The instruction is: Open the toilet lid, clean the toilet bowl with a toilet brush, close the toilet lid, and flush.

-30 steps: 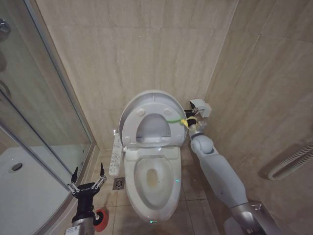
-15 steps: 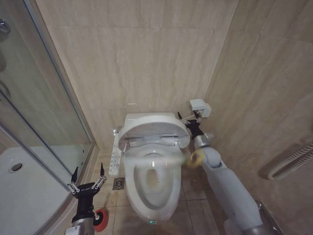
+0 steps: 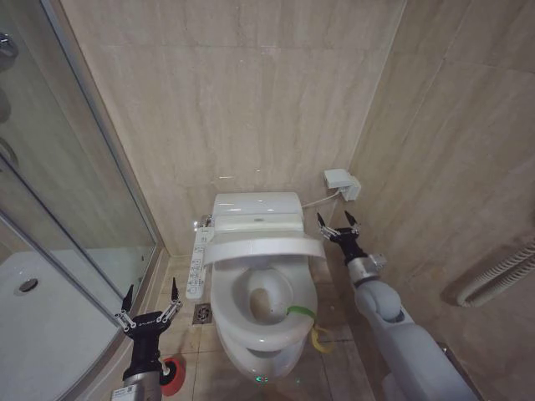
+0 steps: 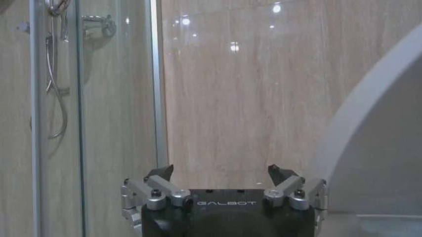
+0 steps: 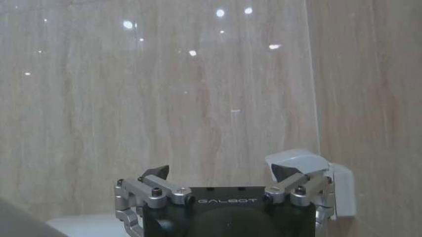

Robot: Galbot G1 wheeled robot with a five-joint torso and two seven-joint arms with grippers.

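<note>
One toilet lid (image 3: 263, 248) was what I saw in the middle of my head view, a glossy white cover partway down, tilted forward over the back half of the toilet bowl (image 3: 261, 334). The front of the bowl was uncovered, with its oval opening showing and a yellow-green strap (image 3: 306, 321) draped over its right rim and trailing to the floor. Behind the lid sat the flat white tank top (image 3: 256, 208) against the beige tiled wall. A long white button panel (image 3: 199, 261) hung along the bowl's left side, and a small floor drain (image 3: 203, 312) lay just beside the bowl's base.

My right gripper (image 3: 337, 222) was just to the right of the lid's edge, near it but apart, its two fingers spread wide and holding nothing. A white wall box (image 3: 343, 183) was mounted above it; my right wrist view showed the same gripper (image 5: 224, 175) released, with that box (image 5: 310, 177) close behind one finger.

My left gripper (image 3: 150, 302) stood low on the left, well apart from the bowl, fingers splayed and empty, as the left wrist view (image 4: 223, 174) confirmed. Just below it on the floor was the red cup of the toilet brush (image 3: 174, 375). The glass shower door (image 3: 67, 167) stood farther left.
</note>
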